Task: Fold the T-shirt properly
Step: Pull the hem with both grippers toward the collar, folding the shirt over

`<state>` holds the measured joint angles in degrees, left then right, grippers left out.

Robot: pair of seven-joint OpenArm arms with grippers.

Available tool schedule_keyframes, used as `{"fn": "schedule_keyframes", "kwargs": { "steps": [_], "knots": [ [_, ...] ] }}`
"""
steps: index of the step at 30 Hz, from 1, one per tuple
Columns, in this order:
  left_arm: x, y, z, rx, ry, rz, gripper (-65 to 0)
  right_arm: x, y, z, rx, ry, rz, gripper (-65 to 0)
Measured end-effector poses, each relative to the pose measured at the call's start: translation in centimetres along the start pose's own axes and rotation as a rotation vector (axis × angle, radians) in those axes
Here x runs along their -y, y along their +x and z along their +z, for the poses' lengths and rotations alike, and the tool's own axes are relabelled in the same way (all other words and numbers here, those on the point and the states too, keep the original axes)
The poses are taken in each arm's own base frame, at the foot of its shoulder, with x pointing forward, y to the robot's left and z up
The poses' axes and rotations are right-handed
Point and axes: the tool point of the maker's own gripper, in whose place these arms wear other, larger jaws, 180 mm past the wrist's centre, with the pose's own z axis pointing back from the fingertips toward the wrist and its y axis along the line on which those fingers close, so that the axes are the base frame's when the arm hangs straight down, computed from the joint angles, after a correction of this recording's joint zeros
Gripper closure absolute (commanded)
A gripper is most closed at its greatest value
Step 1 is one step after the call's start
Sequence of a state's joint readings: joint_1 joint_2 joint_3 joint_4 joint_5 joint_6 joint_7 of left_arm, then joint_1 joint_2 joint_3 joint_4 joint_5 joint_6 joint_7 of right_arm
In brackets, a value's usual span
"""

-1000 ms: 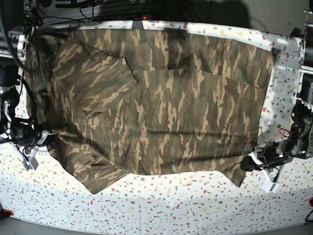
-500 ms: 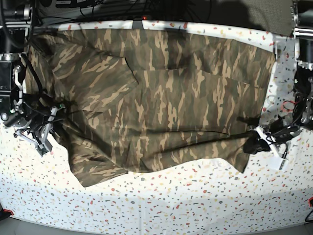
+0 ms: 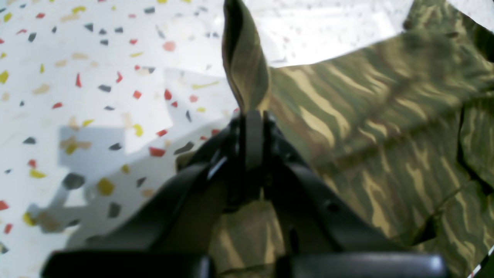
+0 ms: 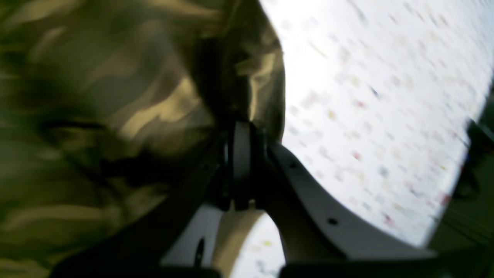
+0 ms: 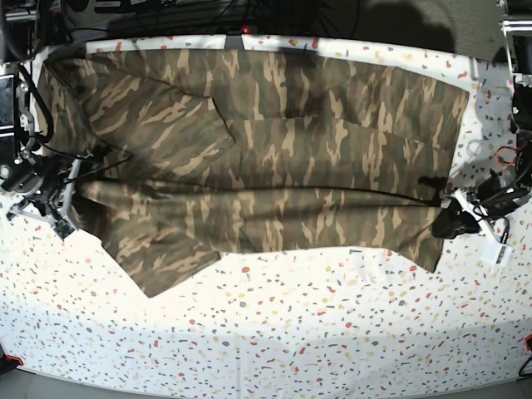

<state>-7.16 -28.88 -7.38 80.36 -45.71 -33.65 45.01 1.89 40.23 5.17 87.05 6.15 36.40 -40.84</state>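
The camouflage T-shirt (image 5: 266, 158) lies spread over the far half of the speckled table (image 5: 274, 332), its near side lifted and pulled taut between both arms. My left gripper (image 5: 453, 223) at the right of the base view is shut on the hem corner; the left wrist view shows its fingers (image 3: 252, 135) pinching a raised flap of the shirt (image 3: 247, 65). My right gripper (image 5: 65, 204) at the left of the base view is shut on the shoulder end by the near sleeve; the right wrist view shows its fingers (image 4: 241, 154) clamping the cloth (image 4: 115, 108).
The white speckled table cover runs toward the near edge (image 5: 274, 382). Dark cables and equipment (image 5: 166, 12) line the far edge. Arm bases and wiring stand at the left edge (image 5: 17, 100) and the right edge (image 5: 519, 108).
Both grippers have lifted the shirt's near side and carried it away from the near edge toward the far side. That side now hangs taut between them, higher in the base view.
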Motion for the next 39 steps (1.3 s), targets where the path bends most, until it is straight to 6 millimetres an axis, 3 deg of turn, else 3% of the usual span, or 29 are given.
{"fn": "schedule_keyframes", "kwargs": {
  "steps": [17, 23, 29, 36, 39],
  "knots": [
    [-0.2, -0.9, 0.3, -0.058, 0.0, -0.002, 0.0, 2.5, -0.6, 0.3, -0.027, -0.123, -0.051, 0.0],
    [-0.2, -1.8, 0.4, -0.108, 0.0, -0.001, 0.0, 1.3, -2.4, 0.2, -0.073, -0.1, -0.047, 0.0],
    [-0.1, -2.8, 0.5, -0.153, -0.001, 0.001, 0.0, -1.7, -5.9, 0.1, -0.151, -0.047, -0.055, 0.0],
    [1.0, -7.0, 1.2, -0.215, -0.034, 0.064, 0.0, -2.4, -8.4, 0.3, -0.204, -0.082, -0.108, 0.0],
    [1.1, -7.4, 1.4, -0.21, -0.034, 0.072, 0.0, -2.9, -8.8, 0.3, -0.211, -0.075, -0.112, 0.0]
  ]
}}
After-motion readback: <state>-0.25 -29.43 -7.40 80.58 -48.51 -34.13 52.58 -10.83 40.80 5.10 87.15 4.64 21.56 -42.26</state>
